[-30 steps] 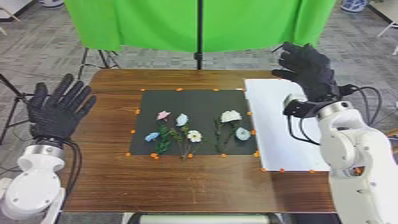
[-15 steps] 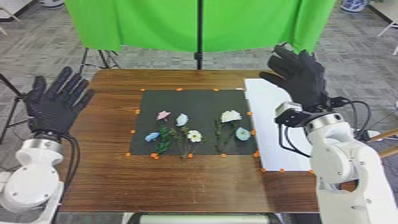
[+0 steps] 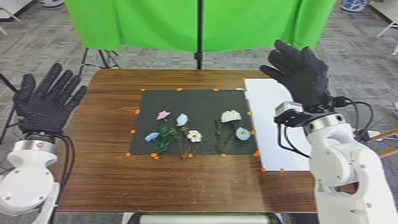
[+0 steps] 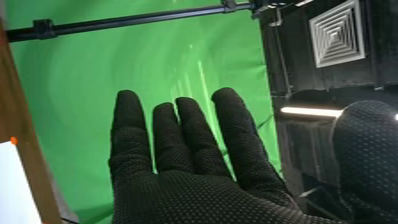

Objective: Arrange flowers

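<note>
In the head view my right hand is raised above the far part of the white sheet, fingers straight, holding nothing. Straight fingers also stand up from my right hand in the right wrist view. My left hand hovers at the table's left edge, open and empty. Flowers lie on the black mat: a pink one, a pale blue one, a blue one and a small white one at left; a larger white one and a pale blue-green one at right.
The white sheet lies right of the mat on the brown table. Small orange markers line the mat and sheet edges. A green cloth and a black stand are behind the table.
My right hand has moved a little to the left with its forearm. My left hand has risen forward and shifted slightly left. The flowers have stayed where they were.
</note>
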